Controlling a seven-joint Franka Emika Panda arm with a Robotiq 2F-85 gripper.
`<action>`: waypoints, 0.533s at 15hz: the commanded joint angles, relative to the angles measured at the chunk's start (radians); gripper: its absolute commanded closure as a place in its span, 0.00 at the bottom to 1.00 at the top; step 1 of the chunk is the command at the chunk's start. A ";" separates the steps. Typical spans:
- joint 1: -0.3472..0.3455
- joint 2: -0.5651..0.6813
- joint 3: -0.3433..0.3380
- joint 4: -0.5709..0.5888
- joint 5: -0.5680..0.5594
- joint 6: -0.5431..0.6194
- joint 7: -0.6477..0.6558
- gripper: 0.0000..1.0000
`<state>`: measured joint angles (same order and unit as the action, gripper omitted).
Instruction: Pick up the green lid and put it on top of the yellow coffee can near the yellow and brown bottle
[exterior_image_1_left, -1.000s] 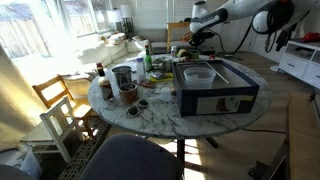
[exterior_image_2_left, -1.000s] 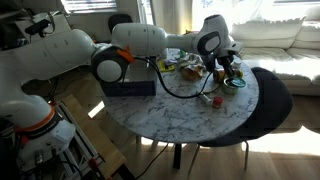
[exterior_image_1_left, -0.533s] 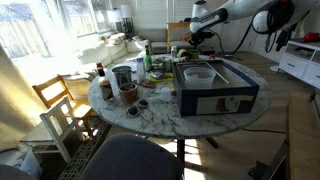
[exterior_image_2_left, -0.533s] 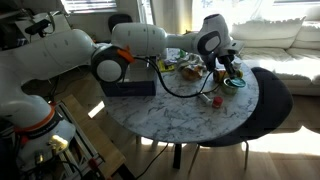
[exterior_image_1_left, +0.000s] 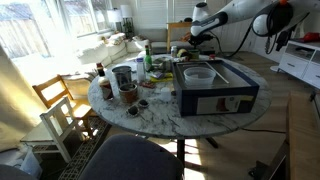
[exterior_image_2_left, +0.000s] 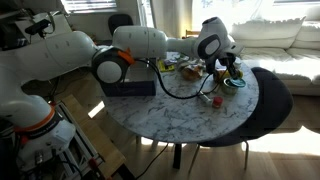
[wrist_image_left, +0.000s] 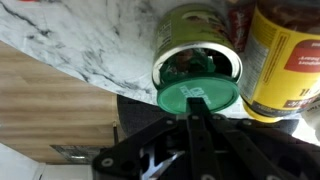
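Wrist view: green lid (wrist_image_left: 198, 95) sits against the jaws' tips.

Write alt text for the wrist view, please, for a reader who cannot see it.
A green lid, touched by the end effector, partly covers the open mouth of a can on a marble table. A yellow-labelled jar stands beside it.

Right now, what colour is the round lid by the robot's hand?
The lid is bright green; the wrist view shows it best.
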<state>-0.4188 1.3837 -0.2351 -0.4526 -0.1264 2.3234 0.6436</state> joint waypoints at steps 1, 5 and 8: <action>0.008 0.026 -0.038 0.004 0.009 0.046 0.064 1.00; 0.012 0.033 -0.045 0.001 0.005 0.056 0.076 1.00; 0.015 0.036 -0.045 -0.002 0.006 0.051 0.067 1.00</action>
<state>-0.4110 1.4037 -0.2601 -0.4527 -0.1265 2.3541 0.6921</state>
